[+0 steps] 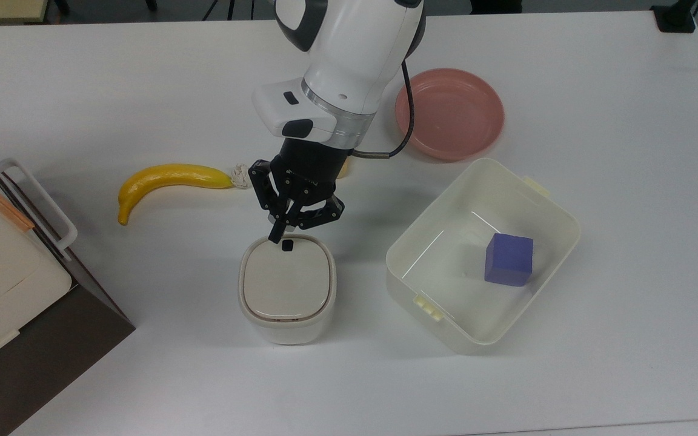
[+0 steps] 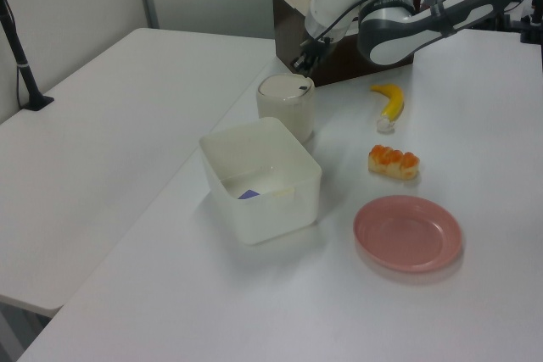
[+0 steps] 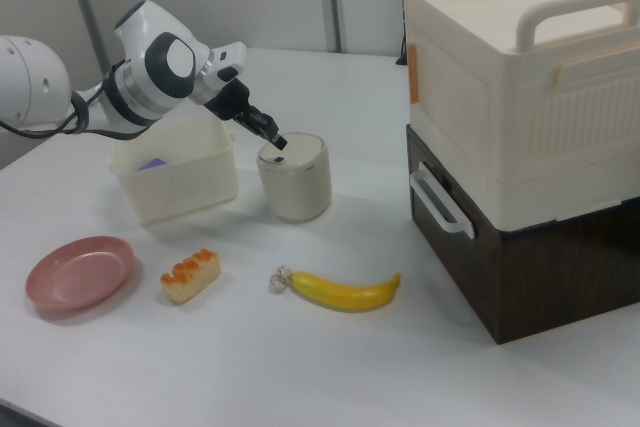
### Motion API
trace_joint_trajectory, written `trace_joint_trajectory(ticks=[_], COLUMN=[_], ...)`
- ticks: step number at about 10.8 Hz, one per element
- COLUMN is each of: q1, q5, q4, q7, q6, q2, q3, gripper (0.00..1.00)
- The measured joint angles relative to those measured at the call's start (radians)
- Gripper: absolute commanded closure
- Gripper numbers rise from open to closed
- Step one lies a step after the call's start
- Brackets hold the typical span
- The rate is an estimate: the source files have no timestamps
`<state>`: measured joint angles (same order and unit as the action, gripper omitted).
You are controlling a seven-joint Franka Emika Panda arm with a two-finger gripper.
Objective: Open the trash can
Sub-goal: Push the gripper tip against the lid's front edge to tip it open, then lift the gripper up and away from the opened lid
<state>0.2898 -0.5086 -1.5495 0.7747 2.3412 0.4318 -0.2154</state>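
The trash can is a small cream bin standing at the table's middle front in the top view, its beige lid down. Its dark push button sits at the lid's edge nearest the arm. My gripper points down with its fingers together and nothing held. Its tip hangs at that lid edge, just to the top view's left of the button. I cannot tell whether it touches the lid. The left view has the gripper just behind the trash can. In the right view the gripper is at the top of the trash can.
A banana lies at the top view's left of the gripper. A pink plate lies behind an open cream tub holding a purple cube. A bread piece lies by the arm. A big white-and-brown appliance fills the top view's left edge.
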Motion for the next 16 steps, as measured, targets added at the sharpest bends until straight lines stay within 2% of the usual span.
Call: trace_joint_trajectory(ticks=[5, 10, 13, 14, 15, 16], q1=[0.000, 0.001, 0.001, -0.002, -0.014, -0.033], q5=[-0.025, -0.101, -0.109, -0.081, 0.004, 0.129], q4=[0.005, -0.005, -0.005, 0.007, 0.036, 0.069], q7=[0.004, 0.007, 0.018, 0.050, 0.072, 0.076], q6=[0.000, 0.000, 0.000, 0.000, 0.000, 0.000], q2=[0.019, 0.040, 0.039, 0.038, 0.029, 0.010], q3=[0.000, 0.018, 0.019, 0.017, 0.011, -0.007], gripper=[1.00, 1.00, 1.00, 1.00, 1.00, 1.00])
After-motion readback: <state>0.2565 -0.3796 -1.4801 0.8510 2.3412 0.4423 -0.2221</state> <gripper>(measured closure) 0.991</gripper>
